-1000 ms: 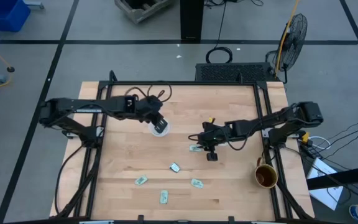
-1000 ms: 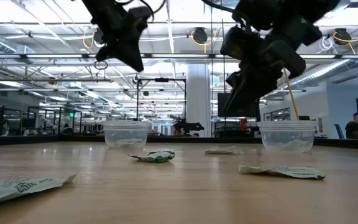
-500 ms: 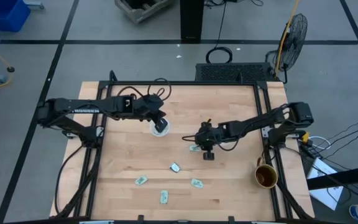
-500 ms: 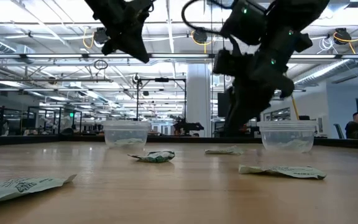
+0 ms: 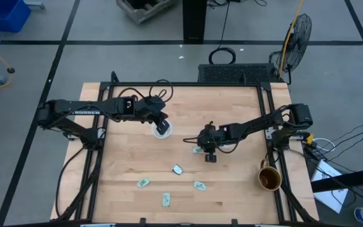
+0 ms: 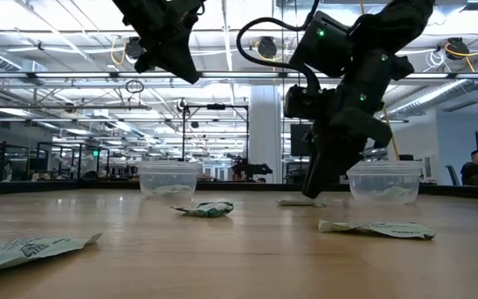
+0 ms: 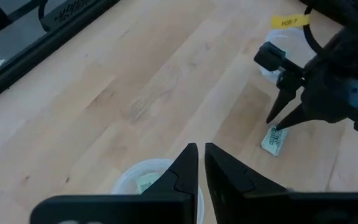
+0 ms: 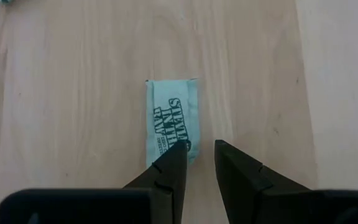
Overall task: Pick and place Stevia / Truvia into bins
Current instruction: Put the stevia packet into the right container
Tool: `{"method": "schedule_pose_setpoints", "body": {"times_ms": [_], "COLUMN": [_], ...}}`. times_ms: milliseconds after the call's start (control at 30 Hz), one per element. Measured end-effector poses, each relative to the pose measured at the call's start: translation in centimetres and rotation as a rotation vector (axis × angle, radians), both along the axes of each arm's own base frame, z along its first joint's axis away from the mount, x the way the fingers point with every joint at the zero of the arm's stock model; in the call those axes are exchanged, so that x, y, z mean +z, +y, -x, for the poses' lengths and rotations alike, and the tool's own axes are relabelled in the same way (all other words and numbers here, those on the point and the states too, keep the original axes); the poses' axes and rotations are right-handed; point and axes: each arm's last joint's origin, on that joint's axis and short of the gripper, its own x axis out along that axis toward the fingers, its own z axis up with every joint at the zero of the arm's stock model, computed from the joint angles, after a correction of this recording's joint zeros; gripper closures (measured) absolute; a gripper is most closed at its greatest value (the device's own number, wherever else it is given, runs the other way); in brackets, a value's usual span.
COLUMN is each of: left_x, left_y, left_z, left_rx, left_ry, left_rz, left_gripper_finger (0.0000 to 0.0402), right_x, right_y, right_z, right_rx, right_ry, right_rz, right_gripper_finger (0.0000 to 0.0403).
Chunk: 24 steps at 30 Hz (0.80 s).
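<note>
My right gripper (image 8: pixel 196 155) is low over the table, slightly open, at one short end of a pale green Stevia packet (image 8: pixel 171 118), which lies flat near the table's middle (image 5: pixel 197 150). One finger stands over that end, the other over bare wood. My left gripper (image 7: pixel 201 152) is shut and empty, hovering over a clear cup (image 5: pixel 163 131) that holds a packet (image 7: pixel 143 181). The second clear cup (image 7: pixel 278 53) stands just beyond my right arm and shows at the right of the low view (image 6: pixel 384 181). Several more packets lie flat toward the near edge (image 5: pixel 177 169). My right gripper comes at the packet from above, and one fingertip (image 8: pixel 174 157) overlaps the packet's short end (image 8: pixel 180 144). I cannot tell whether it touches. The packet lies flat on the wood.
A brown mug (image 5: pixel 270 178) stands at the table's right edge. Loose packets lie at the near side (image 5: pixel 143 183) (image 5: pixel 198 185) (image 5: pixel 166 200). Bare wood lies between the left cup and the near packets.
My right gripper has gone down and a little toward the table's left edge, coming in low over the packet beside the second cup. The packet has stayed where it was.
</note>
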Motion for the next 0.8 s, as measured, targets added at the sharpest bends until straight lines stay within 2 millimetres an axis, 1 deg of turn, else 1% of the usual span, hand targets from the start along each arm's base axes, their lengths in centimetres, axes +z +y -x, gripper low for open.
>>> {"method": "schedule_pose_setpoints", "body": {"times_ms": [267,433,600,800], "left_x": [0.00,0.00,0.00,0.00], "left_y": [0.00,0.00,0.00,0.00], "left_z": [0.00,0.00,0.00,0.00], "left_rx": [0.000,0.000,0.000,0.000], "left_ry": [0.000,0.000,0.000,0.000], "left_rz": [0.000,0.000,0.000,0.000], "left_gripper_finger": [0.0364,0.0364,0.0364,0.0364], "right_x": [0.23,0.09,-0.03,-0.09], "right_y": [0.01,0.22,0.11,0.06], "right_z": [0.00,0.21,0.42,0.52], "right_rx": [-0.036,-0.017,-0.050,-0.037], "right_ry": [-0.010,0.019,0.041,0.053], "right_rz": [-0.024,-0.099,-0.057,-0.047], "right_gripper_finger": [0.0328,0.0328,0.0328,0.0330]}}
